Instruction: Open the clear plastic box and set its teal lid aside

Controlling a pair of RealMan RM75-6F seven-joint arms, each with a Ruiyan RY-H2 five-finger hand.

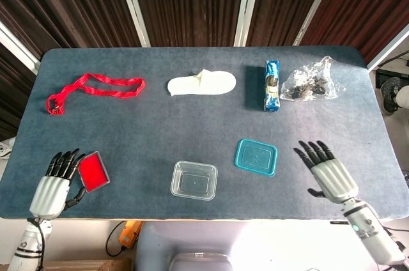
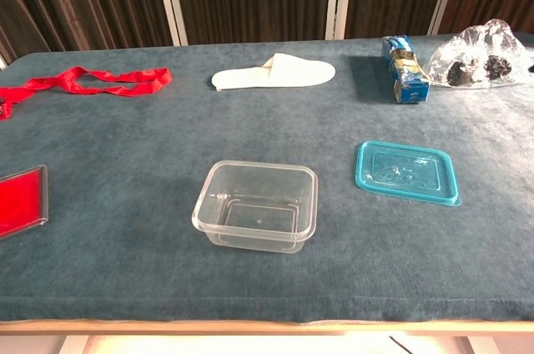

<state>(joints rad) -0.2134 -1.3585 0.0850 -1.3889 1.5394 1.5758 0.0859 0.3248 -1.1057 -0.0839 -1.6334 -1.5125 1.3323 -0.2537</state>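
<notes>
Sitting flat on the soft blue table (image 1: 192, 124), the teal lid (image 1: 256, 156) lies just beside the clear plastic box (image 1: 193, 180) — thin, smooth, rounded corners. Both the left hand (image 1: 52, 188) and right hand (image 1: 330, 174) are spread wide, holding nothing. A careless sweep could knock the light box off the near edge — it sits close.

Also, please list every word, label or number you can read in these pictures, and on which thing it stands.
Blue snack packet: it carries printing, too small and blurred to read.
Clear crinkled bag: no readable text.
Teal lid, clear plastic box, red card: no text visible.
</notes>
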